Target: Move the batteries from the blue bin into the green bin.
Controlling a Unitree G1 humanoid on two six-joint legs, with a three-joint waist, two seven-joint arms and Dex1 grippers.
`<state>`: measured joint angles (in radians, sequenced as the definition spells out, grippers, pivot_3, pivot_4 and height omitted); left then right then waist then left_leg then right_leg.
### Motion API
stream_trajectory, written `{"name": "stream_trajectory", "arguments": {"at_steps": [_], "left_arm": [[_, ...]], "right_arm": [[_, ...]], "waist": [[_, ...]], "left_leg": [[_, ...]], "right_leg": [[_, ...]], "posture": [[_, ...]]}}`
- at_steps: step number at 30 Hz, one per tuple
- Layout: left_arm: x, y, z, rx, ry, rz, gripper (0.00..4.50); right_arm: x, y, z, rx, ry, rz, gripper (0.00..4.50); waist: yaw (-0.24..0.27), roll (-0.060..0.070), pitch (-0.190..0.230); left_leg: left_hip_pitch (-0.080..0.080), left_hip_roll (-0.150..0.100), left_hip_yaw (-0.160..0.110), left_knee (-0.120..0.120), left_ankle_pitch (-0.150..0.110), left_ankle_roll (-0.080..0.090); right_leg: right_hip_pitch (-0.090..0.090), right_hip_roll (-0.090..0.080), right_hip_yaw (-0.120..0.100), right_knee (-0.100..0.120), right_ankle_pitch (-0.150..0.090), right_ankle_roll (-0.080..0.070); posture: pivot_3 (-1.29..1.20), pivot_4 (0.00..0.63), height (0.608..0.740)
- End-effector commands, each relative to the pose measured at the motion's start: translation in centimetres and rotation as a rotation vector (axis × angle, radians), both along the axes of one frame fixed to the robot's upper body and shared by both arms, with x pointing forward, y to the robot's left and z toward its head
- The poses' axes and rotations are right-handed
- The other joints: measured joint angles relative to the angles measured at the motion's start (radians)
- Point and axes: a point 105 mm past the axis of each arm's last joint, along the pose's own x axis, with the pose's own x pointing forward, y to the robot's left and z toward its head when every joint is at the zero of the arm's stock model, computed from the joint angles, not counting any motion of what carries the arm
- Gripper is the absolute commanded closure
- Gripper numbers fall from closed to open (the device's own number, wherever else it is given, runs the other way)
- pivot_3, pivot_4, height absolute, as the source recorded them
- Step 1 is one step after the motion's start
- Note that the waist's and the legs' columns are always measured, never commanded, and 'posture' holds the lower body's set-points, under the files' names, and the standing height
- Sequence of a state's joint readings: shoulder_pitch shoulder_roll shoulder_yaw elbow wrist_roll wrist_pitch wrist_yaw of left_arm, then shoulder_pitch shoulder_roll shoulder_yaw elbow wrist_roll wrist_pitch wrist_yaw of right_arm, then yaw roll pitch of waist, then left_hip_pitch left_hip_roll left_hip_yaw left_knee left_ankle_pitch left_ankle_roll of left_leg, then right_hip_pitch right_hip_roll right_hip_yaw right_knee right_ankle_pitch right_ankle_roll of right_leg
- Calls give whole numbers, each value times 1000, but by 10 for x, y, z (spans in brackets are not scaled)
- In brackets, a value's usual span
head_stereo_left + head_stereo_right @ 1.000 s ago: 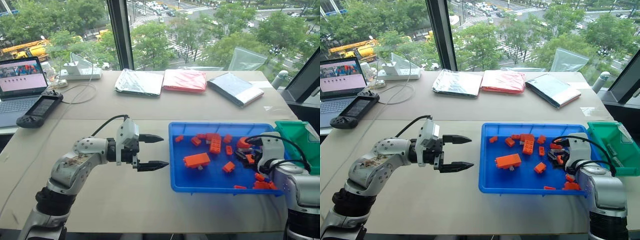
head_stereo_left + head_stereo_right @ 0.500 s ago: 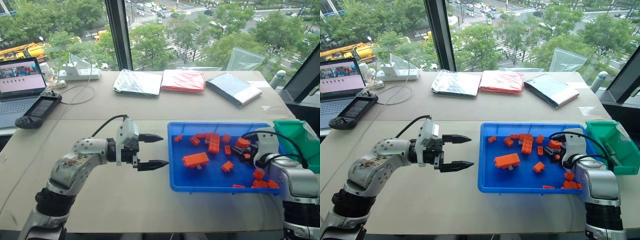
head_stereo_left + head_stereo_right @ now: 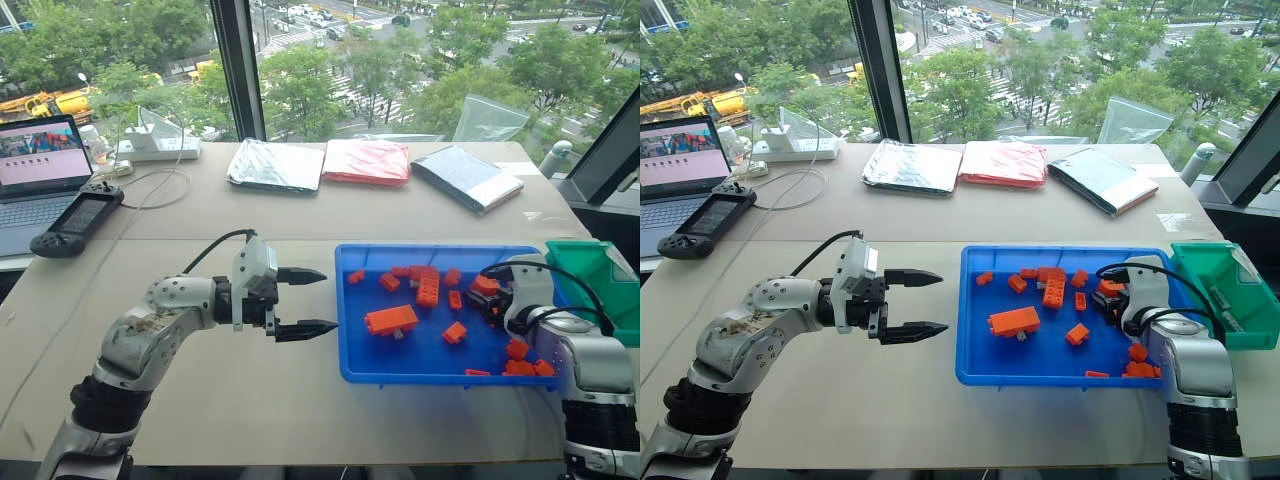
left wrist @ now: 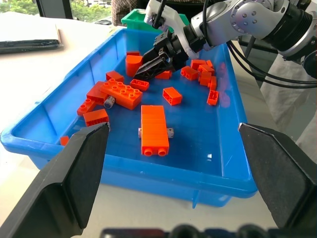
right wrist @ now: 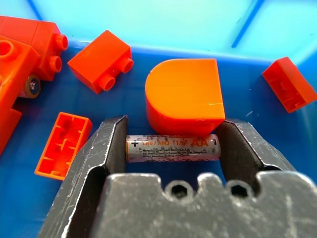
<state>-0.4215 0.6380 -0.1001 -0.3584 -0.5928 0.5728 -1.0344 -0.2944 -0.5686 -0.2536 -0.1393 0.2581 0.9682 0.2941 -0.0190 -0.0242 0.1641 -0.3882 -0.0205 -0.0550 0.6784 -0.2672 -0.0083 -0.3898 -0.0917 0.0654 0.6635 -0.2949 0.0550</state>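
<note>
Now the right claw [image 5: 171,148] sits low in the blue bin [image 3: 440,375], right of centre in the head view, fingers [image 5: 106,148] clamped end-to-end on an AA battery [image 5: 171,148] lying flat on the bin floor. A rounded orange block [image 5: 183,101] touches the battery's far side; other orange bricks [image 3: 392,320] lie scattered around. The green bin [image 3: 600,275] stands at the right edge of the frame, just beside the blue bin. The left claw [image 3: 305,302] hovers over the table [image 3: 200,400] left of the blue bin, fingers apart, holding nothing.

Risks, as judged: contact is on the battery's two ends only, so it may pivot or pop out on lifting; the rounded block pressing against it could drag along or lever it loose. The bin wall lies between pick and drop, so a low carry could knock the battery free.

Versus a second ago: the right claw stood wide; it has since closed onto the battery. Left arm unchanged.
</note>
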Motion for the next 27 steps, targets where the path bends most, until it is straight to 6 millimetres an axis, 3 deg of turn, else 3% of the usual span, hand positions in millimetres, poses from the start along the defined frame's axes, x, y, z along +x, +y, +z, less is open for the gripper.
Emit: {"name": "stream_trajectory", "arguments": {"at_steps": [1,10,15,18,22,27], "left_arm": [[-4,-2,8,-14,-32,-16,0],[-4,-2,8,-15,-29,-18,0],[-5,-3,7,-12,-24,-27,0],[-5,-5,7,-15,-22,-33,0],[-5,-5,8,-15,-19,-39,0],[-4,-6,9,-17,-20,-41,0]], "right_arm": [[-7,-6,6,-21,3,-5,2004],[-27,-12,53,-63,-94,-10,2004],[-30,-16,96,-30,-239,-45,2004],[-39,-45,112,-88,-293,-168,2004],[-54,-88,107,-199,-260,-359,2004],[-63,-112,111,-218,-310,-520,2004]], "waist": [[0,0,0],[3,0,0],[-1,0,0],[4,0,0],[13,0,0],[-1,1,0]], "left_leg": [[0,0,0,0,0,0],[-1,0,0,0,0,0],[-1,0,0,0,0,0],[-1,0,0,0,0,0],[-2,-1,0,0,0,0],[-1,-1,1,0,0,0]], "right_leg": [[0,0,0,0,0,0],[-1,0,0,0,0,0],[-1,0,0,0,0,0],[-1,0,0,0,0,0],[0,-2,0,-1,0,0],[-1,-1,1,0,0,0]], "posture": [[0,150,740],[0,150,740],[0,150,740],[0,150,740],[0,150,740],[0,150,740]]}}
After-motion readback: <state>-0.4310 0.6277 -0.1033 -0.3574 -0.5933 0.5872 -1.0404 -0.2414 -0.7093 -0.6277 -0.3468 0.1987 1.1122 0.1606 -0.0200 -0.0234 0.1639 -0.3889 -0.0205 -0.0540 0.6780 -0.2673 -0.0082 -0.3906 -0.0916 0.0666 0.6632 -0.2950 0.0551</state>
